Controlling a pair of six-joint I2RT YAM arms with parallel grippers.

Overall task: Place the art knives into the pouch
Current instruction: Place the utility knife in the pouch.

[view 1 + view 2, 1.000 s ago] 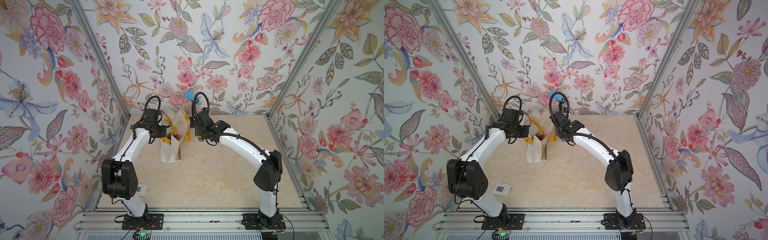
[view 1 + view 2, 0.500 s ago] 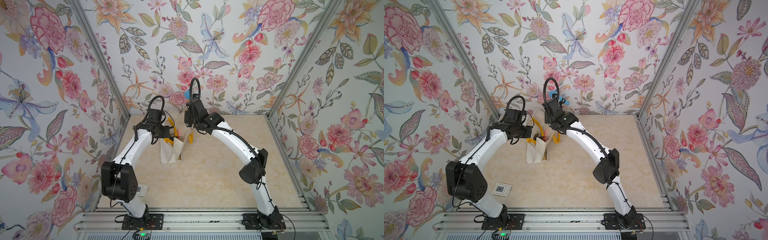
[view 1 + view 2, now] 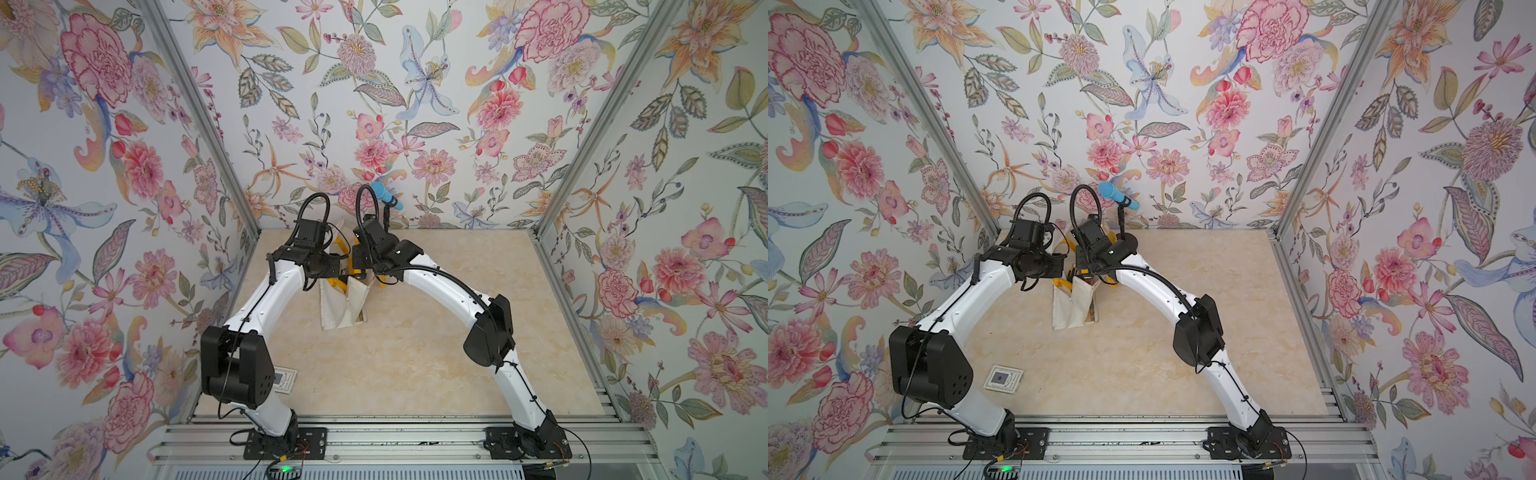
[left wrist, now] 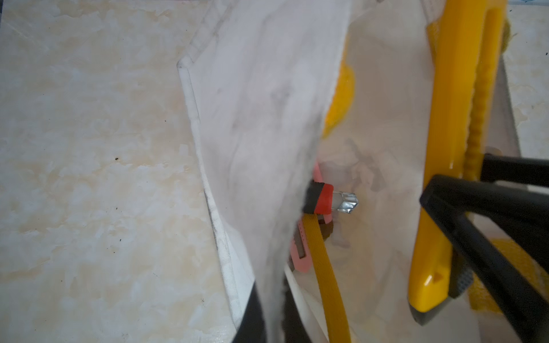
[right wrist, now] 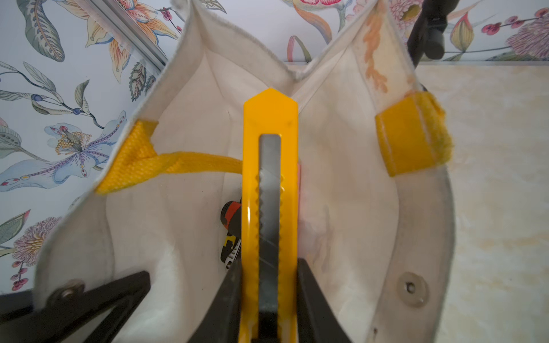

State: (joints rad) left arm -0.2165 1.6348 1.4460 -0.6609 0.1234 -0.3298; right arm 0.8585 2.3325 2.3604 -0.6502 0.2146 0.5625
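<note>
Above pouch (image 5: 178, 225), which half-hidden L gripper (image 4: 271, 320) seemingly pinches, R gripper (image 5: 269, 285) grips art knife (image 5: 269, 190).

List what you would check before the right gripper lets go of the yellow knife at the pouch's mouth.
1. Right gripper shut on art knife: ok.
2. Left gripper clamping pouch rim, mouth open: ok.
3. Knife pointing into the mouth: ok.
4. Blade retracted: looks ok.
5. Room beside red-and-black tool inside: ok.
</note>
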